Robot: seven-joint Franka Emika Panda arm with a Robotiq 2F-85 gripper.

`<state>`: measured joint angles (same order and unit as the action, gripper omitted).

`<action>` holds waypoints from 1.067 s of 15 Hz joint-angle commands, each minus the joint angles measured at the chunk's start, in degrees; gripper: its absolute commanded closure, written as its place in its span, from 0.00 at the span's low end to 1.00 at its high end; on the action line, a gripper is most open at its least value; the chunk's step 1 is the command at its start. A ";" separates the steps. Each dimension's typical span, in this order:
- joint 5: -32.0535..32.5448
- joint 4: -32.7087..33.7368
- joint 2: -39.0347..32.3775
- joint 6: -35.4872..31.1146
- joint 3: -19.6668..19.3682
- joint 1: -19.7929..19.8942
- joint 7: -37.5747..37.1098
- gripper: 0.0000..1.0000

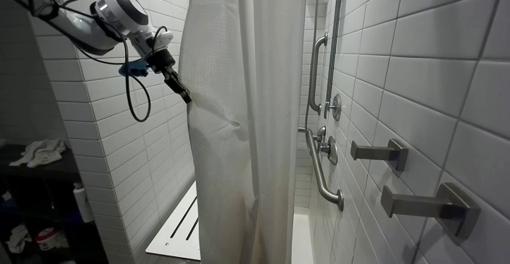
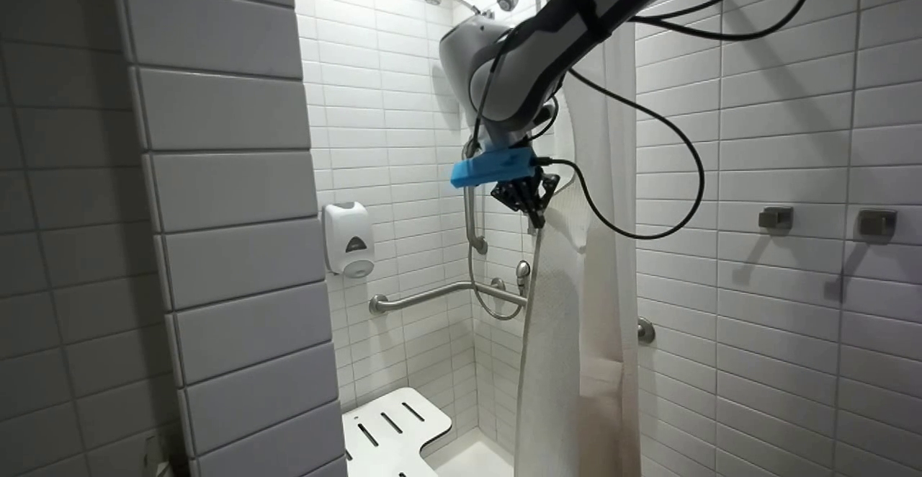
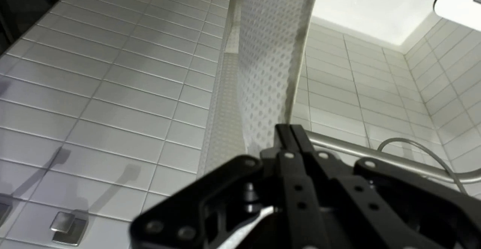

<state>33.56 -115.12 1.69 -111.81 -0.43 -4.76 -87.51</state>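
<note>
A pale, textured shower curtain [image 1: 271,96] hangs in tall folds in both exterior views. My gripper [image 1: 188,97] reaches down to the curtain's free edge, and creases spread across the cloth from that spot. In the wrist view the black fingers lie together, and the hem of the curtain [image 3: 268,46] runs into the narrow seam between the tips. From another side, the gripper [image 2: 538,222] meets the same edge of the curtain [image 2: 551,318] with its tips. How much cloth lies inside the pinch is hidden.
Metal grab bars [image 1: 317,168] and hooks [image 1: 372,151] stick out from the tiled wall. A slotted white shower seat [image 2: 432,419] sits below a soap dispenser [image 2: 349,239]. A tiled wall end [image 2: 238,196] stands nearby. A black cable [image 2: 691,174] loops off the arm.
</note>
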 commanded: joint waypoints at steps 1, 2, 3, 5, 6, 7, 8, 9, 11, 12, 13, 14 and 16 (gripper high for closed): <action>-4.14 0.13 0.96 0.68 0.67 1.64 8.42 0.99; -4.82 0.58 0.55 1.05 0.69 1.85 10.32 0.99; -5.10 0.80 0.43 1.54 0.78 1.99 11.67 0.99; -4.82 1.33 0.08 2.11 0.96 2.13 12.89 0.99; -4.65 1.46 0.06 2.34 1.06 2.12 13.38 0.99; -4.51 1.71 0.03 2.73 1.25 1.98 13.60 0.99; -4.29 1.99 -0.09 2.97 1.43 1.88 13.66 0.99; -4.05 2.04 0.04 3.27 1.67 1.77 13.55 0.99; -3.39 2.25 0.09 3.86 2.35 1.49 13.04 0.99; -3.14 2.39 0.12 4.05 2.69 1.38 12.90 0.99; -2.97 2.45 0.19 4.23 2.98 1.34 12.86 0.99; -2.75 2.63 0.16 4.38 3.29 1.28 12.77 0.99; -2.26 2.77 0.20 4.65 3.82 1.14 12.53 0.99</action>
<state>30.28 -113.72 1.77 -108.91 2.43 -3.52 -75.23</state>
